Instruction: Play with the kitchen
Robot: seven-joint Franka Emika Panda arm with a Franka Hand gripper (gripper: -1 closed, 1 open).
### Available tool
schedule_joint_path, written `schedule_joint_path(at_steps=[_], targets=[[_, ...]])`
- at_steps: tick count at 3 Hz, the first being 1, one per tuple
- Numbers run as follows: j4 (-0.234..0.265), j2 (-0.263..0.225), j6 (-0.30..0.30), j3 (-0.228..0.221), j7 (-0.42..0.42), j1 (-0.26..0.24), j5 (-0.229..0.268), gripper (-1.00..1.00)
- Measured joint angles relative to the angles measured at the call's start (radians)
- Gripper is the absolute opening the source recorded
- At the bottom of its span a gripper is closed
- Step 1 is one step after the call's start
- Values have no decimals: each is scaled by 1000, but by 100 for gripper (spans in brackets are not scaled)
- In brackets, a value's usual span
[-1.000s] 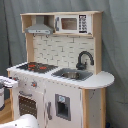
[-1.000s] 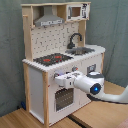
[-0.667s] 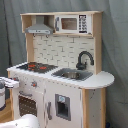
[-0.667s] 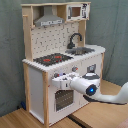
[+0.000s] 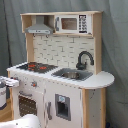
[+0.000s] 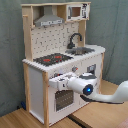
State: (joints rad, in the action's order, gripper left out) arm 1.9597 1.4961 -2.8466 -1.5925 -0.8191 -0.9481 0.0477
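Claw: level at the kitchen front, beside the oven door top (likely reaching its handle); fingers closing or closed.

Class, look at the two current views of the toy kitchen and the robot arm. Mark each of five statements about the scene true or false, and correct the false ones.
1. The black curved faucet stands beside the metal sink. True.
2. The grey extractor hood hangs above the sink. False: it hangs above the black hob with red rings.
3. The white microwave sits in the top shelf of the white and light-wood toy kitchen. True.
4. In the second exterior view, the white robot gripper reaches up to the microwave. False: it is at the kitchen's front, near the oven door.
5. A pot stands on the hob. False: nothing stands on it.
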Motion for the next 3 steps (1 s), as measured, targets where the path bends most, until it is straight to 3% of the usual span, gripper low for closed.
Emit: schedule_joint_path(at_steps=[3], targets=[[19,-12,0,1,333,8,-5,-100]])
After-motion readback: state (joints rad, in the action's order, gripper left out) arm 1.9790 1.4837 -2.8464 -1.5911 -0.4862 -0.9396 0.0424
